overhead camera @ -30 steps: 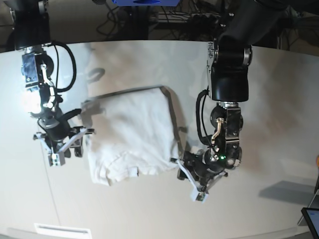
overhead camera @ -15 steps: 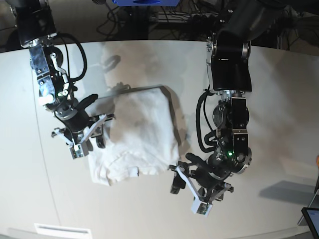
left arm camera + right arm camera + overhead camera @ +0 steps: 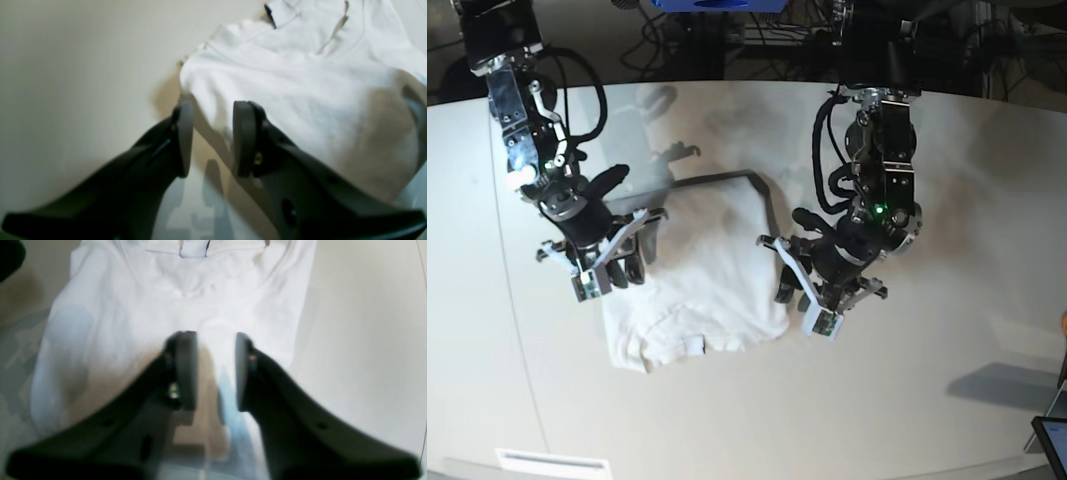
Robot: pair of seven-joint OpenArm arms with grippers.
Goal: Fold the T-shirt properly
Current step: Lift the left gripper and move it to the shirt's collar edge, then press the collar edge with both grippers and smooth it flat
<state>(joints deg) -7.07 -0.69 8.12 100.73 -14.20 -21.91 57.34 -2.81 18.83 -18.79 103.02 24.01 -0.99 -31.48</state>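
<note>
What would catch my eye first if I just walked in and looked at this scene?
A crumpled white T-shirt lies mid-table, partly folded, on a pale tabletop. Two black robot arms flank it: the right gripper hovers over its one edge, the left gripper at the opposite edge. Both have their jaws parted, holding nothing.

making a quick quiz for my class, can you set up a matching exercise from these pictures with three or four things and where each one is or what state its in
Things:
1. T-shirt
2. left gripper
3. right gripper
4. neck label

Places or states:
a. jaws apart, over the cloth at the shirt's left edge in the base view
b. small white tab at the shirt's near edge in the base view
c. lying folded and wrinkled on the table
d. jaws apart, at the shirt's right edge in the base view

Pairs: 1-c, 2-d, 3-a, 4-b
</note>
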